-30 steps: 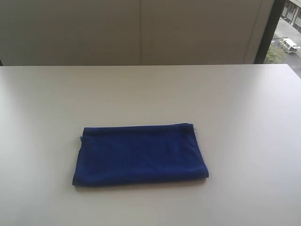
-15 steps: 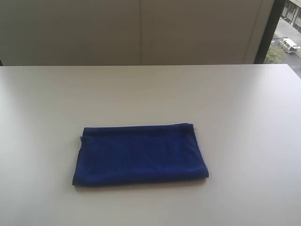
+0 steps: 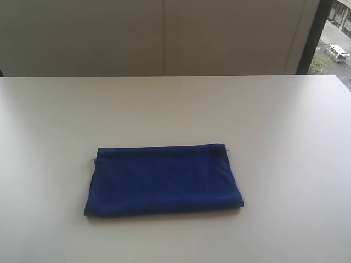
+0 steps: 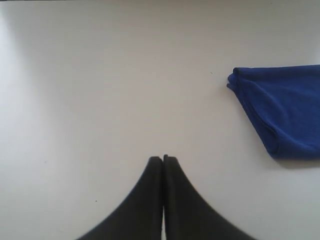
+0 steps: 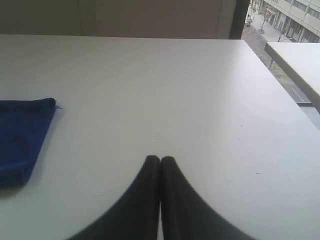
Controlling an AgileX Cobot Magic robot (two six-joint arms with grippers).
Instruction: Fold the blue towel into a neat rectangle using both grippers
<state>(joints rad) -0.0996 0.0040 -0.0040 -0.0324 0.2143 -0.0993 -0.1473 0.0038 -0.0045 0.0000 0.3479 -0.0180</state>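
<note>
We see our left gripper point(image 4: 163, 158) and right gripper point(image 5: 160, 158) both closed, holding nothing, over the bare tabletop point(image 3: 274, 109). Each is apart from the blue towel point(image 3: 163, 179), which lies folded in a rectangle, well clear of the tabletop's far edge.

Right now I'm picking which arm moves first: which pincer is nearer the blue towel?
Left, though only slightly. The left pincer, shut, sits off one end of the blue towel; the right pincer, shut, sits off the opposite end, seemingly farther.
</note>
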